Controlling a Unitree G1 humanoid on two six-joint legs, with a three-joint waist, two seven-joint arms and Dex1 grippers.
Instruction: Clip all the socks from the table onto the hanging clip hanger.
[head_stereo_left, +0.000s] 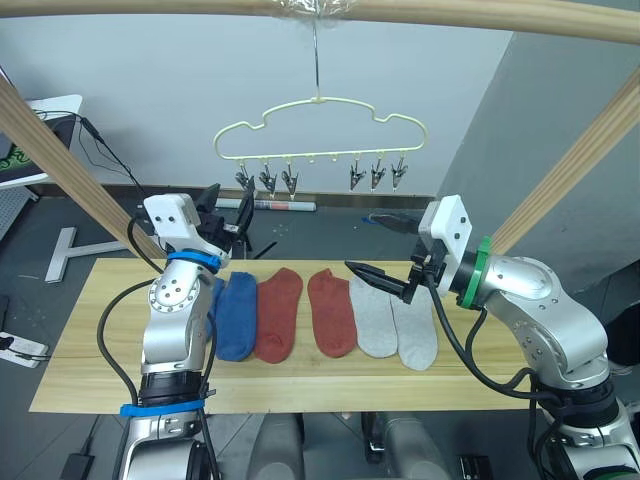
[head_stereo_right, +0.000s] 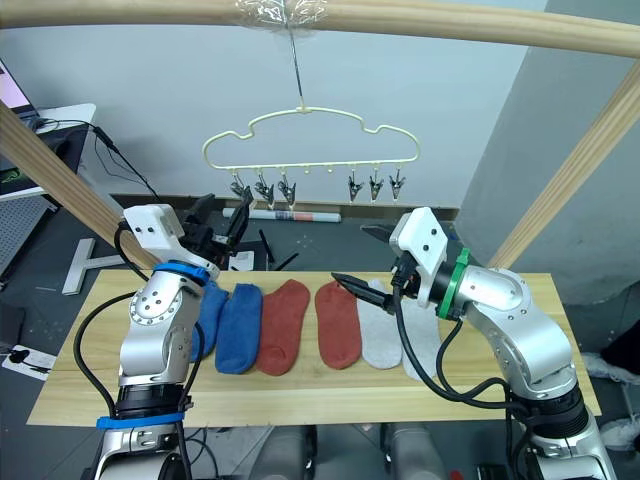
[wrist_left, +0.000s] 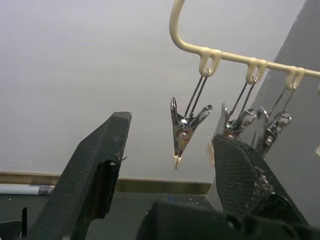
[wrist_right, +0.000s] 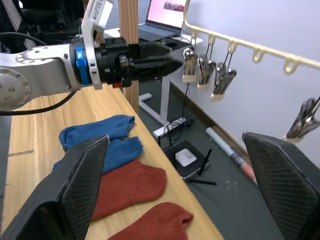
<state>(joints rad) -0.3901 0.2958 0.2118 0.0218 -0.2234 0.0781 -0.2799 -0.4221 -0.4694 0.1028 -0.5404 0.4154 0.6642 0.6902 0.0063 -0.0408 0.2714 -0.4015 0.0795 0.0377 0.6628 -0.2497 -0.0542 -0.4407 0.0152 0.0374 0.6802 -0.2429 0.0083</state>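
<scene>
While 6 socks (head_stereo_left: 330, 312) lie below, both grippers gape empty — left gripper (head_stereo_left: 228, 211) beside clip hanger (head_stereo_left: 320, 128)

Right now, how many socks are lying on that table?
6, side by side in a row on the table: two blue socks toward the robot's left (one partly behind its left arm), two rust-red socks in the middle, two light grey socks toward its right.

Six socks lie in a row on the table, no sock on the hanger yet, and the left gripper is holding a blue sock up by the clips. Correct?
Not quite: the left gripper is open and empty below the clip hanger, as the left wrist view shows. Both blue socks lie on the table. The rest holds.
</scene>
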